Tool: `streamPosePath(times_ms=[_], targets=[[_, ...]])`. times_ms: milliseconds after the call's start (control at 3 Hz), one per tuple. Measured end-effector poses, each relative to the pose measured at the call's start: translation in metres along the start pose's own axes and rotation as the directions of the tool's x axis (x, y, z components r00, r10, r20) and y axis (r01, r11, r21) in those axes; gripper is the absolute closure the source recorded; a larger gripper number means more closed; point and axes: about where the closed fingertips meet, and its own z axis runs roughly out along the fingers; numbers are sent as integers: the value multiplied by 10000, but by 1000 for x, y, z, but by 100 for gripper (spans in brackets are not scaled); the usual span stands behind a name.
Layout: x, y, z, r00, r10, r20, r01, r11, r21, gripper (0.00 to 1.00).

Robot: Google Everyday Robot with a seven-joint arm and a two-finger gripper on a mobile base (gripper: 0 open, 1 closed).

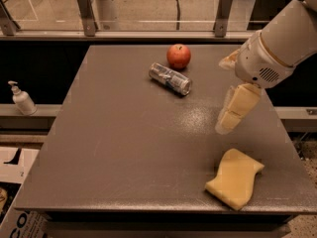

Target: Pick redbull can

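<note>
Slim silver metal redbull can (pixel 170 78) lies sideways nr round red apple (pixel 179 56). Cream gripper (pixel 224 126) hangs well right, approach pending imo. Open/shut: open.

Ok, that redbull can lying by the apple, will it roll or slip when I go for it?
The redbull can lies on its side, so a nudge would probably roll it across the table, perhaps against the apple just behind it. Its shiny metal skin looks slippery. The gripper hangs above the table, well clear of it.
</note>
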Motion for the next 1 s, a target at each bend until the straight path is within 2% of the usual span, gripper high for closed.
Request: streamPosePath(times_ms=[333, 667, 1000], targets=[[-6, -2, 5, 9997, 88, 245, -96, 9994, 332, 0], [-13, -11, 16, 9955, 300, 899, -373, 9961, 805, 0], [-23, -29, 22, 9825, 695, 1727, -908, 9888, 1185, 0]])
